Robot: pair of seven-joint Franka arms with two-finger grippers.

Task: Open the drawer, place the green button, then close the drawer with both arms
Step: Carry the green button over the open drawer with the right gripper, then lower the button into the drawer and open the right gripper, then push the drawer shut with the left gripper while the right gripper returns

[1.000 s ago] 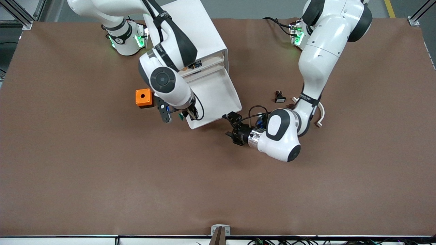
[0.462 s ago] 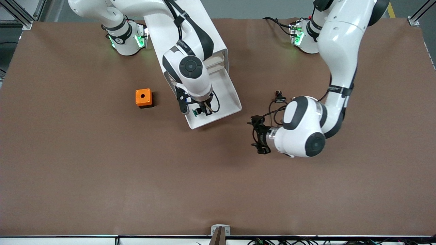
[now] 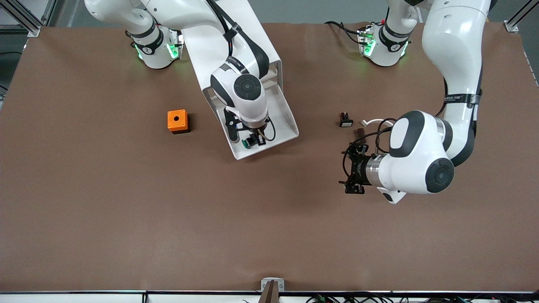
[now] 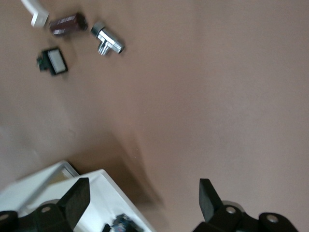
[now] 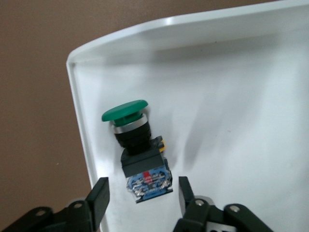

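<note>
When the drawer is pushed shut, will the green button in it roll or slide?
The button lies on its side in the drawer, so its round cap may let it roll slightly. Its squarish black-and-blue body probably limits that. On smooth white plastic it could slide.

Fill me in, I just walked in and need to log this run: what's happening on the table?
The drawer is pulled out of the cabinet, and the button lies inside it near a front corner. The right gripper is over the drawer, fingers open to either side of the button's blue end, not gripping it. The left gripper is open over bare table toward the left arm's end, beside the drawer. The drawer is not yet closed.
</note>
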